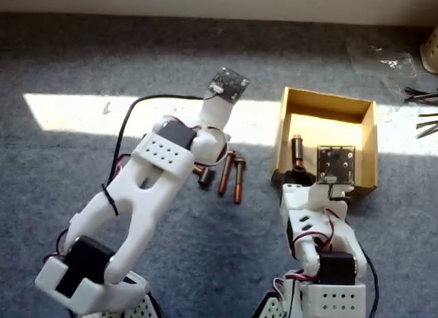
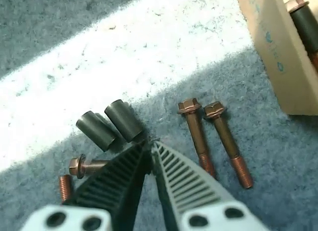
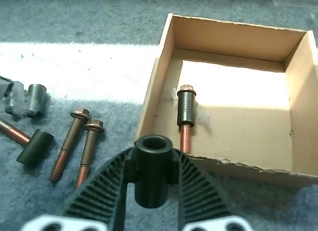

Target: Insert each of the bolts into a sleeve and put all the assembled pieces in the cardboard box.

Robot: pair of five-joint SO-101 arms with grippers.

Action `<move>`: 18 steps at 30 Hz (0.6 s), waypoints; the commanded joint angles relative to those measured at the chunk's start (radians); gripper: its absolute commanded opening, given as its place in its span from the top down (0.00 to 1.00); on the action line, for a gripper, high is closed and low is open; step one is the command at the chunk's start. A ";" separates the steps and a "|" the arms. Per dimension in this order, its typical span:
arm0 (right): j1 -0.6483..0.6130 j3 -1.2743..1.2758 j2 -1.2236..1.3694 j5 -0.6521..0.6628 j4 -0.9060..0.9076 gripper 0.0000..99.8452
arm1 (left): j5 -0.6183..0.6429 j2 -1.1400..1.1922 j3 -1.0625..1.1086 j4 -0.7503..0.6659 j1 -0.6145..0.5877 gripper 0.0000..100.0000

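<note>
Two copper bolts [image 2: 196, 136] [image 2: 226, 144] lie side by side on the carpet, seen from above as a bolt pair [image 1: 233, 176]. Two black sleeves [image 2: 97, 131] [image 2: 124, 120] lie just ahead of my left gripper [image 2: 151, 141], which is shut with nothing in it. A third bolt [image 2: 82, 166] lies partly under its fingers. My right gripper [image 3: 150, 156] is shut on a black sleeve [image 3: 150, 171], held upright just outside the cardboard box's [image 3: 233, 37] near wall. One assembled bolt and sleeve [image 3: 186, 112] lies inside the box [image 1: 328, 99].
The box wall [image 2: 271, 47] stands close beside the loose bolts. Another sleeve [image 3: 36, 146] and a bolt shaft [image 3: 12, 130] lie on the grey carpet near them. Cable ties and a clear bag [image 1: 410, 92] lie at the far right.
</note>
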 commanded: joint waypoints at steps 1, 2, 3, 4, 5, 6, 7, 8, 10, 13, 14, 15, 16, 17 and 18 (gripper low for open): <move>0.012 0.022 -0.056 -0.006 0.001 0.99 | 0.029 0.070 -0.094 -0.026 0.035 0.98; 0.012 0.031 -0.074 -0.006 0.001 0.99 | 0.037 0.094 -0.107 -0.031 0.035 0.98; 0.012 0.038 -0.093 -0.006 0.001 0.99 | 0.044 0.117 -0.117 -0.034 0.038 0.98; 0.012 0.042 -0.111 -0.005 0.001 0.99 | 0.054 0.140 -0.127 -0.034 0.039 0.98; 0.012 0.042 -0.127 -0.005 0.005 0.99 | 0.066 0.162 -0.137 -0.034 0.041 0.98; 0.012 0.044 -0.134 -0.005 0.007 0.99 | 0.078 0.183 -0.150 -0.034 0.041 0.98; 0.012 0.048 -0.142 -0.005 0.007 0.99 | 0.087 0.203 -0.163 -0.034 0.041 0.98; 0.010 0.058 -0.142 -0.005 0.007 0.99 | 0.092 0.222 -0.177 -0.031 0.041 0.98; 0.007 0.067 -0.142 -0.003 0.002 0.99 | 0.094 0.252 -0.194 -0.029 0.041 0.98; 0.005 0.071 -0.142 -0.002 0.002 0.99 | 0.094 0.275 -0.197 -0.031 0.044 0.98; 0.005 0.071 -0.142 -0.003 0.002 1.00 | 0.094 0.277 -0.197 -0.031 0.048 0.98; 0.005 0.073 -0.142 -0.003 0.002 1.00 | 0.094 0.278 -0.197 -0.029 0.053 0.98; 0.005 0.073 -0.142 -0.003 0.002 1.00 | 0.094 0.278 -0.197 -0.028 0.058 0.98; 0.005 0.073 -0.142 -0.003 0.002 1.00 | 0.094 0.278 -0.197 -0.028 0.068 0.98; 0.005 0.074 -0.142 -0.002 0.002 1.00 | 0.094 0.278 -0.197 -0.028 0.077 0.98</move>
